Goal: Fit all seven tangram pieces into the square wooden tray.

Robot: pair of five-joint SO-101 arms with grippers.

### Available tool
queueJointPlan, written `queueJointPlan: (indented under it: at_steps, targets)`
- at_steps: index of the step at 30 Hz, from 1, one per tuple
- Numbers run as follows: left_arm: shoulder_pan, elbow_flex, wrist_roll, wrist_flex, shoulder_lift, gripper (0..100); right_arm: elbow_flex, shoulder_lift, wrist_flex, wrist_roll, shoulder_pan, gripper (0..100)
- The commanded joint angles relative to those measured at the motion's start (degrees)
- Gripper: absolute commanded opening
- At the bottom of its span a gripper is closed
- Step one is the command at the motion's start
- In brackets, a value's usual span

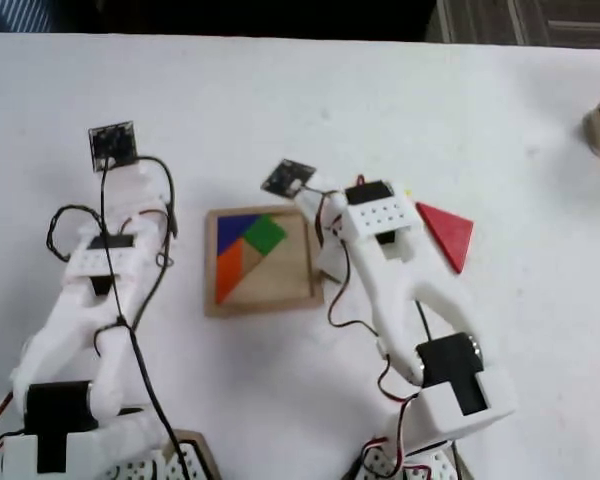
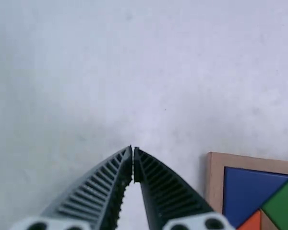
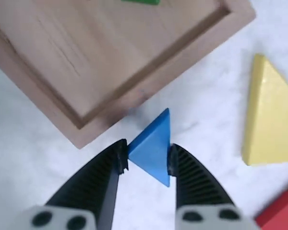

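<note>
1. The right gripper (image 3: pixel 148 154) is clamped on a small blue triangle (image 3: pixel 152 143). One finger presses on each side of it, and one point of the triangle sticks out past the fingertips.
2. Just ahead of these jaws lies the wooden tray (image 3: pixel 62 112). Its outer rim is near the triangle's forward point, and the piece is outside the tray, over the white table (image 1: pixel 380 100).
3. A yellow triangle (image 3: pixel 271 120) lies flat on the table, off to one side of the right jaws and apart from them and from the tray.
4. A red triangle (image 1: pixel 448 232) lies on the table on the same side, farther from the tray.
5. The left gripper (image 2: pixel 133 152) is clenched with its toothed fingers meeting at the tips and nothing between them.
6. The tray's rim lies off to one side of the left jaws, well apart from the tips; bare table lies ahead of them.
7. A large blue piece (image 2: pixel 249 191), a green piece (image 2: pixel 283 206) and an orange piece (image 2: pixel 252 221) sit together inside the tray, filling the part nearest the left jaws. The rest of the tray floor is bare wood.
</note>
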Motion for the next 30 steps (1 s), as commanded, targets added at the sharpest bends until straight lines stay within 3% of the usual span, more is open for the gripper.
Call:
queueJointPlan:
  at_steps: [1, 5, 16, 24, 30]
  targets:
    - [-0.66, -0.35, -0.44, -1.14, -0.31, 2, -8.26, -2.42, 1.19, -0.09, -3.47, 3.3]
    - [-0.75, -0.35, -0.44, -1.14, -0.31, 2, -15.03, 2.07, 2.07, 4.75, -5.58, 3.1]
    - [-0.75, -0.35, -0.44, -1.32, -0.31, 3, -33.49, 17.54, 5.32, 5.63, -6.81, 3.4]
    - [-1.8, -0.44, -0.44, -1.58, -0.31, 3, -42.29, 28.44, 5.49, 16.44, -7.52, 3.5]
    - [-1.63, -0.62, -0.44, -1.67, -0.22, 3, -46.95, 32.31, 12.97, 21.01, -7.78, 8.0]
